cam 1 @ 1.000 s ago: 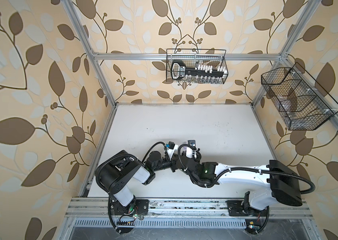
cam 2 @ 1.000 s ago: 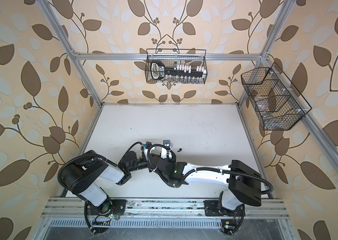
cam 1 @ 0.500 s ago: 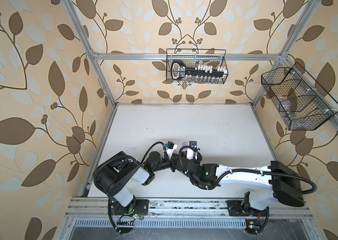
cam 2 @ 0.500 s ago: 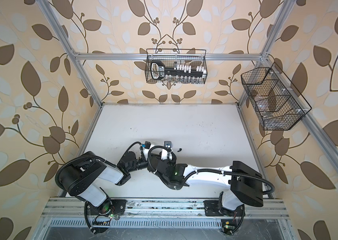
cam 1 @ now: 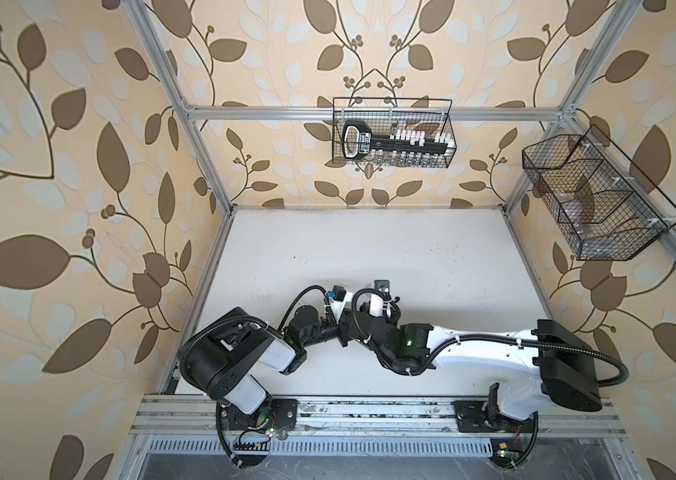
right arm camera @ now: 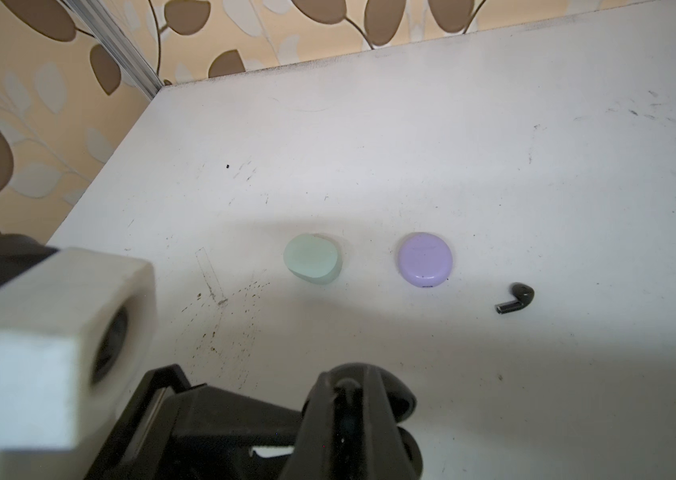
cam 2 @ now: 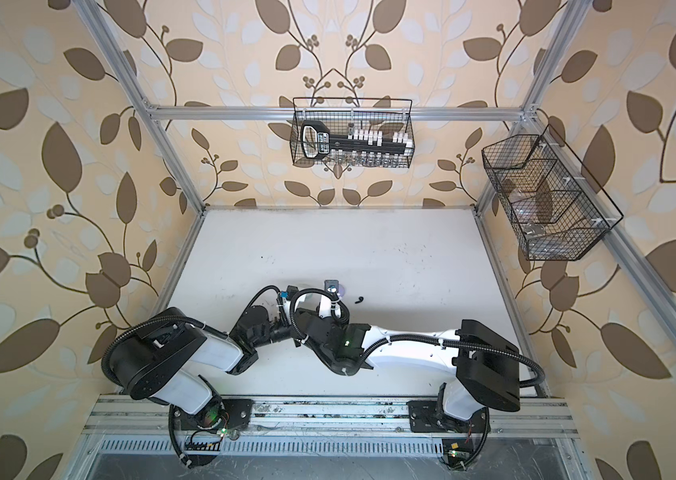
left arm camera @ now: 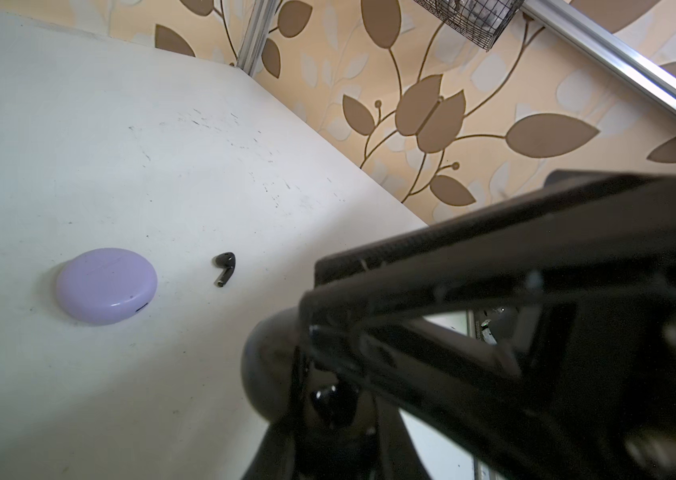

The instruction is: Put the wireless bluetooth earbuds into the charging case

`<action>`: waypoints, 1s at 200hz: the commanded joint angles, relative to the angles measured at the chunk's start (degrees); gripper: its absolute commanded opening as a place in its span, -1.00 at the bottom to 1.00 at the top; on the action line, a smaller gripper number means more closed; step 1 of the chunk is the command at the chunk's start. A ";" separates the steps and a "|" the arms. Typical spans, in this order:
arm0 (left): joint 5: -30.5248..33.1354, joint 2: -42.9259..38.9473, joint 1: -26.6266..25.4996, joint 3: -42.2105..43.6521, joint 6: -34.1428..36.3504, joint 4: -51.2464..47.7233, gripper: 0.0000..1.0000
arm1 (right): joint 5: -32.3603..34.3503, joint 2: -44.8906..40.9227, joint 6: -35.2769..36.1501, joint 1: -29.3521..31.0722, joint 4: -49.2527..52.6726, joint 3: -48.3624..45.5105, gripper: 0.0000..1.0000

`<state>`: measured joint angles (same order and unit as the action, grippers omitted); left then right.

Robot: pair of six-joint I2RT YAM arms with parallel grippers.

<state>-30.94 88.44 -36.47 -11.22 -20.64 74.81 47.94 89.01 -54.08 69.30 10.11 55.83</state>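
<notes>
Desk: flat matte white board, scuffed with dark flecks. Both arms fold in over its near middle, so the two tools meet close together. Left tool: clamped on the black case, a rounded, smooth, dark shell held above the desk, presumably as a steady target for the other arm. Right tool: jaws together right at that case. A small glossy black piece shows there, possibly an earbud being seated, but the view is too dark and close to be sure. Mint case: pale, pebble-shaped, satin plastic, shut, lying on the desk. Lilac case: round flat puck, smooth, shut, beside the mint one but not touching; I judge both parked out of the work. Black earbud: tiny, bulb head plus short straight stem, on its side on the desk near the lilac case, untouched, probably the next one to fetch.
</notes>
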 commanded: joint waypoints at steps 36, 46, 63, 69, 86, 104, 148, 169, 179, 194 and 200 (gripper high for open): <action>1.68 -3.02 -0.11 0.07 3.32 6.70 -1.00 | 2.39 0.93 -1.27 0.81 7.56 0.35 -0.90; 1.74 -2.84 -0.12 0.06 3.42 6.77 -1.00 | 2.02 0.53 -0.66 1.20 6.49 -0.02 -0.90; 1.67 -2.99 -0.10 -0.02 3.14 6.76 -1.00 | 2.19 0.10 0.14 2.43 4.27 -0.63 -0.89; 1.46 -3.10 -0.12 -0.09 3.05 6.76 -1.00 | 2.63 -0.06 0.17 2.70 3.72 -0.82 -0.89; 0.18 -3.28 -0.15 -0.07 2.89 6.76 -1.00 | 3.48 -0.73 0.54 2.95 2.74 -1.32 -0.89; -2.36 -2.79 -0.18 -0.33 3.37 6.81 -1.00 | 5.05 -2.75 1.64 2.97 2.05 -1.74 -0.89; -0.97 -1.92 -0.10 -0.29 3.90 6.76 -1.00 | 7.16 -8.65 5.96 2.43 -0.31 -3.29 -0.82; -0.69 -0.46 -0.13 -0.51 4.11 6.76 -1.00 | 6.76 -12.49 6.52 1.94 0.00 -4.83 -0.71; -0.82 0.08 -0.11 -0.68 4.14 6.76 -1.00 | 5.81 -14.53 6.65 1.52 -0.01 -6.00 -0.65; -0.71 0.33 -0.11 -0.84 4.43 6.79 -1.00 | 3.89 -17.05 6.13 0.23 0.66 -7.61 -0.58; -0.57 0.20 -0.10 -0.90 4.52 6.80 -1.00 | 2.51 -17.96 5.95 -0.44 1.08 -8.23 -0.54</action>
<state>-31.33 88.55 -36.71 -10.55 -17.96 77.38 52.31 74.11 -48.14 70.67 9.96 50.46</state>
